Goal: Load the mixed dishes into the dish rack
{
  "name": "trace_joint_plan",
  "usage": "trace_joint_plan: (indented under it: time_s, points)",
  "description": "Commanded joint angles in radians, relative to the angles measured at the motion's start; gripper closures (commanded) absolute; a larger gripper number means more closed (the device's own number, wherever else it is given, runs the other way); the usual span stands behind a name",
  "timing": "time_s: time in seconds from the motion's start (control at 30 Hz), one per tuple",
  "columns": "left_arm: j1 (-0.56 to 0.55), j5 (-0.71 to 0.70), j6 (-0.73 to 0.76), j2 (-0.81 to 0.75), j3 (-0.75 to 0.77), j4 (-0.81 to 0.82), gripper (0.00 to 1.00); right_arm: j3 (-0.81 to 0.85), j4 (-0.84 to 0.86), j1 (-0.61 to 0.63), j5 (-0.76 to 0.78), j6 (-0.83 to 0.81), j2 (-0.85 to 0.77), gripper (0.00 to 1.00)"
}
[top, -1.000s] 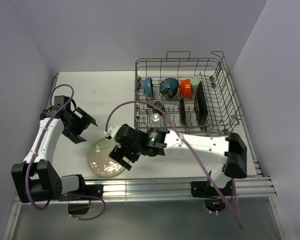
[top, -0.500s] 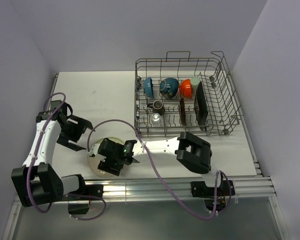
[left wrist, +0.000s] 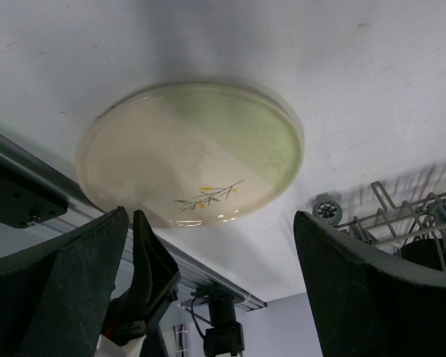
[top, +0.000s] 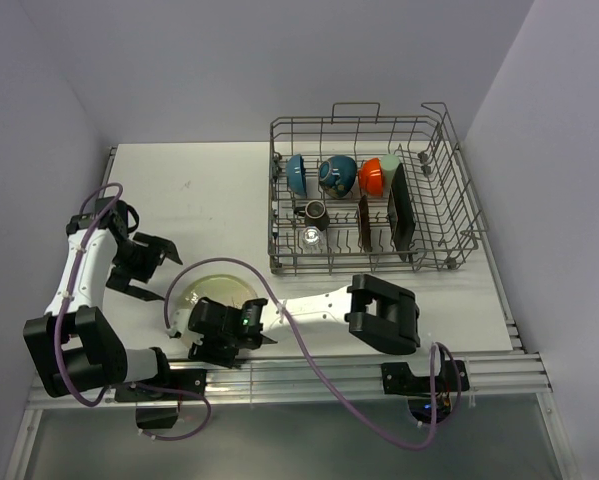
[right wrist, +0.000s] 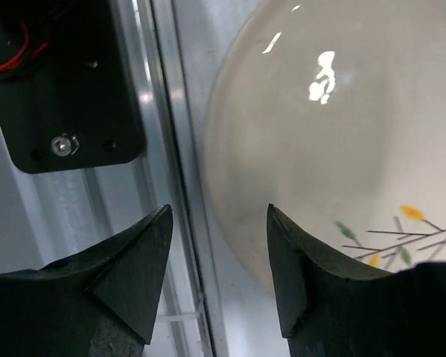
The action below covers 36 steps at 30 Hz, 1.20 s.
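Note:
The cream round plate (top: 219,293) with a sprig pattern lies flat on the table near the front edge. My right gripper (top: 215,338) hangs over its near rim, open, one finger above the plate (right wrist: 342,134) and the other over the rail, rim in the gap (right wrist: 219,275). My left gripper (top: 139,266) stands wide open to the left of the plate (left wrist: 193,152), apart from it (left wrist: 215,286). The dish rack (top: 449,215) at the back right holds a blue bowl (top: 297,173), an orange bowl (top: 371,176), a brown mug (top: 315,211), a clear glass (top: 310,237) and black square plates (top: 401,210).
An aluminium rail (top: 309,375) runs along the table's front edge, right beside the plate (right wrist: 170,149). A black mount block (right wrist: 66,89) sits just beyond it. The rack's corner (left wrist: 409,216) shows at the right of the left wrist view. Purple cables loop over both arms.
My right gripper has slid left and nearer, from the plate's far right side to its near rim, and its jaws have narrowed. The left gripper has drawn back slightly to the left.

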Motion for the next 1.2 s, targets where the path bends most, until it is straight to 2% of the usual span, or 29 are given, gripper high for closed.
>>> trace_joint_plan:
  time_s: [0.0, 0.17, 0.2, 0.27, 0.43, 0.6, 0.7, 0.77, 0.87, 1.17]
  points:
    - [0.002, -0.009, -0.026, -0.024, -0.014, -0.025, 0.01, -0.030, 0.059, 0.009, 0.009, 0.018, -0.035, 0.42]
    - [0.002, -0.025, -0.034, -0.027, -0.003, -0.052, 0.01, -0.035, 0.094, 0.011, 0.105, 0.026, 0.032, 0.58]
    - [0.002, -0.029, -0.031, -0.022, 0.001, -0.059, 0.01, -0.028, 0.094, 0.011, 0.128, 0.030, 0.040, 0.65]
    - [0.004, -0.045, -0.021, -0.013, 0.023, -0.072, 0.01, -0.017, 0.102, 0.011, 0.171, 0.030, 0.051, 0.66]
    - [0.005, -0.120, -0.017, 0.007, 0.057, -0.122, 0.01, -0.009, 0.128, 0.002, 0.219, 0.024, 0.042, 1.00]
    - [0.007, -0.143, 0.052, 0.025, 0.048, -0.117, 0.01, -0.012, 0.134, -0.029, 0.155, 0.026, 0.000, 1.00]
    - [0.005, -0.117, 0.084, 0.011, 0.012, -0.060, 0.01, 0.000, 0.125, -0.058, 0.072, 0.036, -0.015, 1.00]
    - [0.005, -0.083, 0.098, 0.005, -0.031, -0.007, 0.01, 0.011, 0.120, -0.074, 0.015, 0.044, -0.023, 1.00]
    - [0.005, 0.058, 0.126, -0.005, -0.101, 0.080, 0.01, 0.028, 0.113, -0.084, -0.031, 0.049, -0.040, 1.00]
    - [-0.001, 0.150, 0.207, -0.021, -0.167, 0.194, 0.02, 0.065, 0.074, -0.123, -0.126, 0.078, -0.102, 1.00]
